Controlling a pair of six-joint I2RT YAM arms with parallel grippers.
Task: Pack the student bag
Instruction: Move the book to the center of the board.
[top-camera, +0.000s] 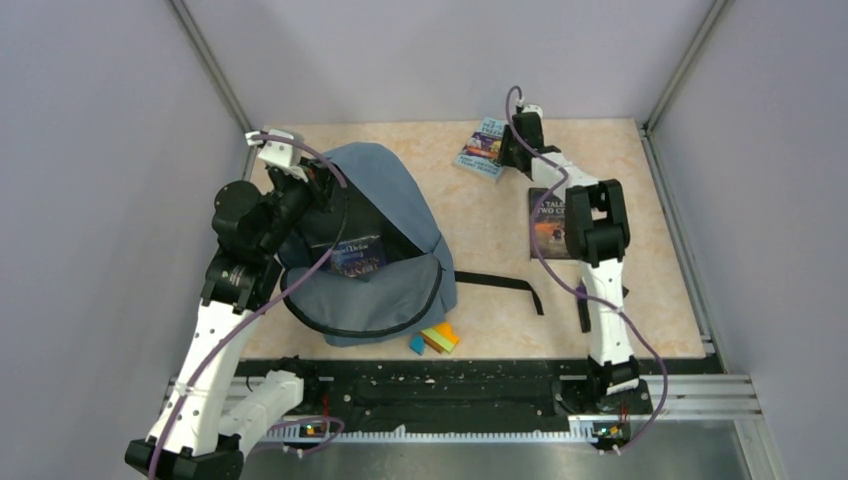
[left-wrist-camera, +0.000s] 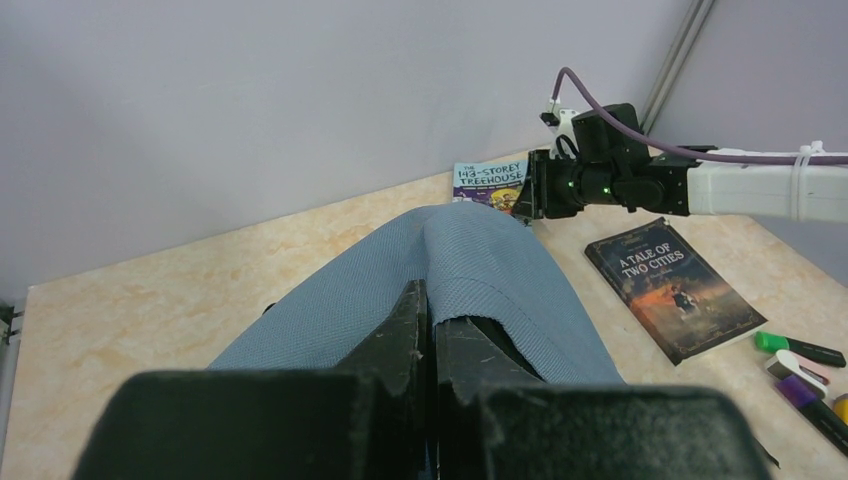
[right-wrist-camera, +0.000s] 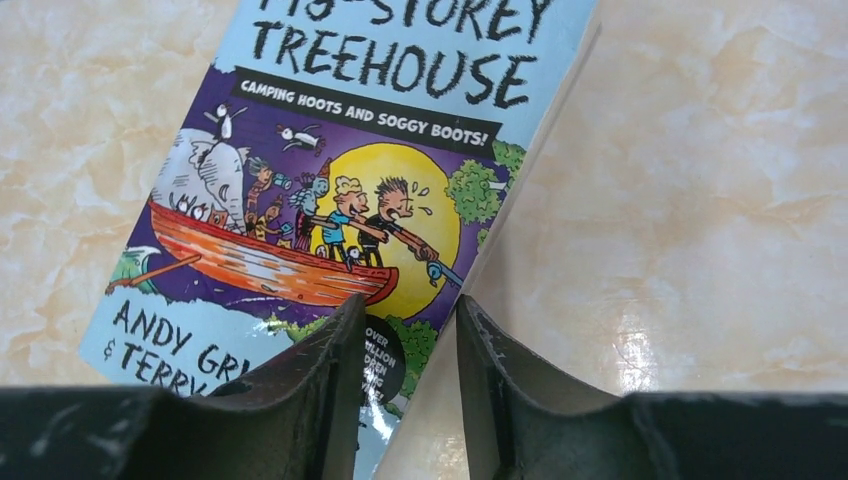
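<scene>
- Light-blue paperback (right-wrist-camera: 330, 200), right wrist view: the title at the top, cut by the frame's upper edge, reads "…-STOREY TREEHOUSE". A dark band beneath it says "CAMPING HOOTS AND SOGGY BOOTS!". At lower left the authors' names are cut short: "ANDY GR…" and "& TERRY".
- Black round badge (right-wrist-camera: 385, 350) at the bottom centre of that cover: "OVER" and "MILLION"; the rest is hidden.
- Left wrist view, upper middle: the same cover reads "THE 143-STOREY TREEHOUSE".
- Dark paperback (left-wrist-camera: 672, 290), right side of the left wrist view: "A TALE OF TWO CITIES".
- Book (top-camera: 357, 255) inside the student bag (top-camera: 390, 190), top view: a pale script title, too small to read.
</scene>
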